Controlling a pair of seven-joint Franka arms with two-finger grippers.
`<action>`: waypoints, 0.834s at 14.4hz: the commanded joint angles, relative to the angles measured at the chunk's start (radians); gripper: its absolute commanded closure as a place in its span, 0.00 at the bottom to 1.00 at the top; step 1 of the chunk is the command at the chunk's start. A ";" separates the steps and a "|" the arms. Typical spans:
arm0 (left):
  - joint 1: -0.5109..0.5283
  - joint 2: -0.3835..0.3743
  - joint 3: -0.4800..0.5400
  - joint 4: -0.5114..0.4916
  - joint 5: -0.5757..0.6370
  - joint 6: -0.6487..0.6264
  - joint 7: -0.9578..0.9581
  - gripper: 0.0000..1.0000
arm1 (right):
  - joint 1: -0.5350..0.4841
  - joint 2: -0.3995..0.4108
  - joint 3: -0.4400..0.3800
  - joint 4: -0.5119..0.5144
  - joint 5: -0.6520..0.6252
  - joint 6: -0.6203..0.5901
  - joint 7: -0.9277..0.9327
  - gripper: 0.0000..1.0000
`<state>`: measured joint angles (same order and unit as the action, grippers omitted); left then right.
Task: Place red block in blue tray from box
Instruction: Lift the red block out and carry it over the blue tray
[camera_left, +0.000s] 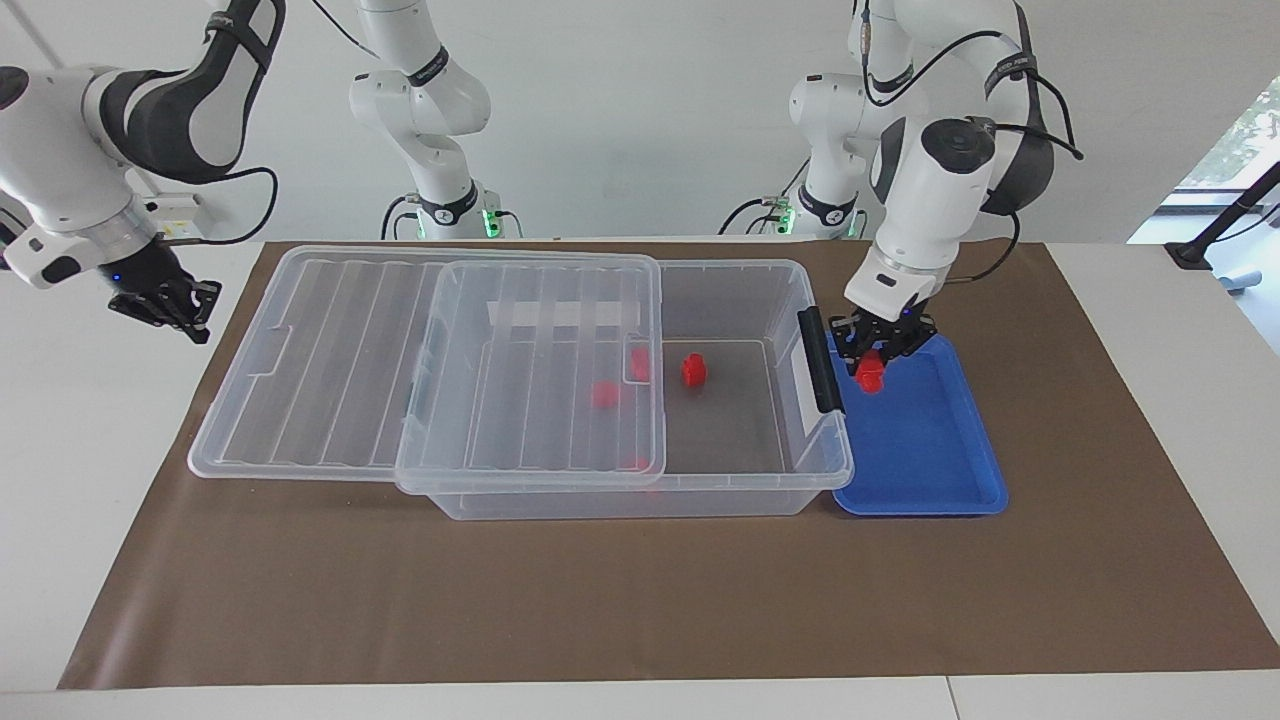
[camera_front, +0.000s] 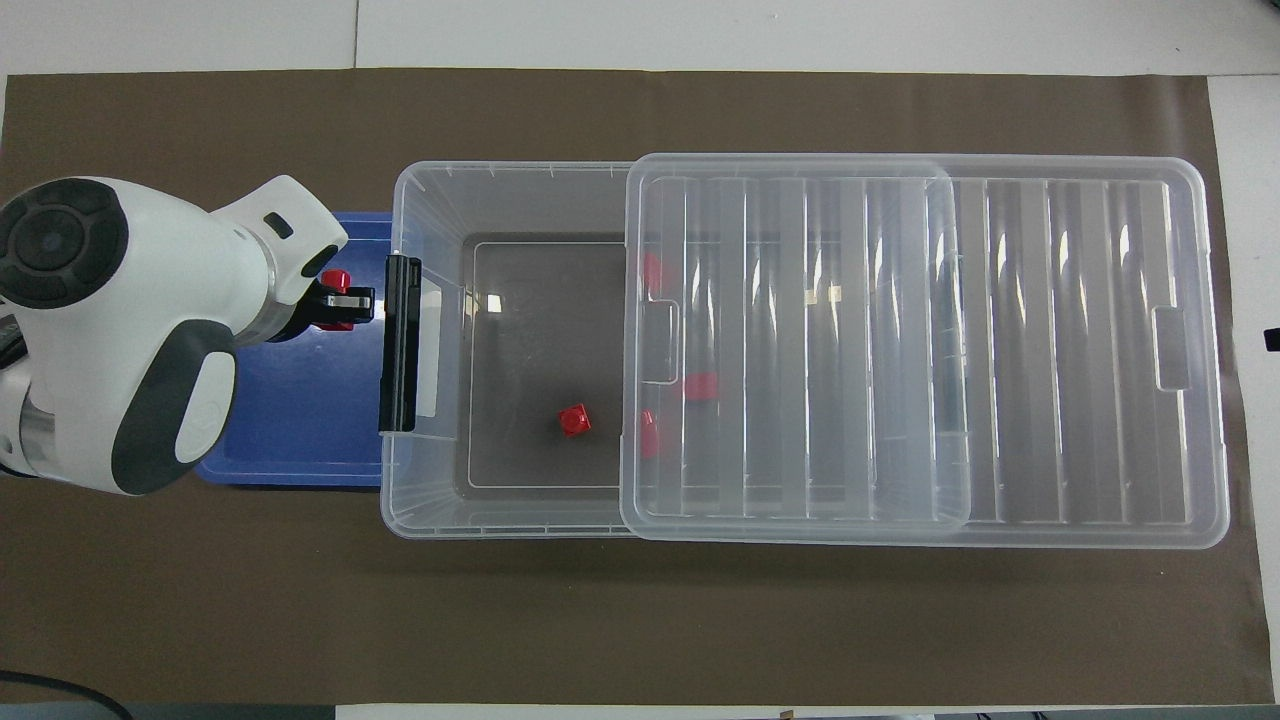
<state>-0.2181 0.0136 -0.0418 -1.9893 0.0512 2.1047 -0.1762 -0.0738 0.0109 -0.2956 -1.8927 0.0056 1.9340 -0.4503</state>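
From overhead, the left arm (camera_front: 110, 330) hides much of the blue tray (camera_front: 300, 440) beneath its pincer, while the lid (camera_front: 800, 340) blurs three blocks.

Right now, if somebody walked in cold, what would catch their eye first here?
Probably the left gripper holding a red block in the air over the blue tray, which sits beside the box at the left arm's end. Next, the box's clear lid, slid half off, with more red blocks inside.
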 joint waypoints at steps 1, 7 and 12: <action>0.060 -0.032 -0.007 -0.126 0.009 0.136 0.079 1.00 | -0.001 -0.009 0.006 -0.043 -0.013 0.034 0.041 1.00; 0.135 0.067 -0.007 -0.207 0.009 0.320 0.133 1.00 | 0.016 -0.014 0.007 -0.075 -0.004 0.057 0.140 1.00; 0.168 0.150 -0.006 -0.240 0.009 0.434 0.192 1.00 | 0.087 -0.012 0.010 -0.089 0.004 0.057 0.252 1.00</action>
<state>-0.0696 0.1463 -0.0405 -2.2146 0.0512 2.5019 -0.0078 -0.0135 0.0133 -0.2894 -1.9524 0.0066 1.9696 -0.2545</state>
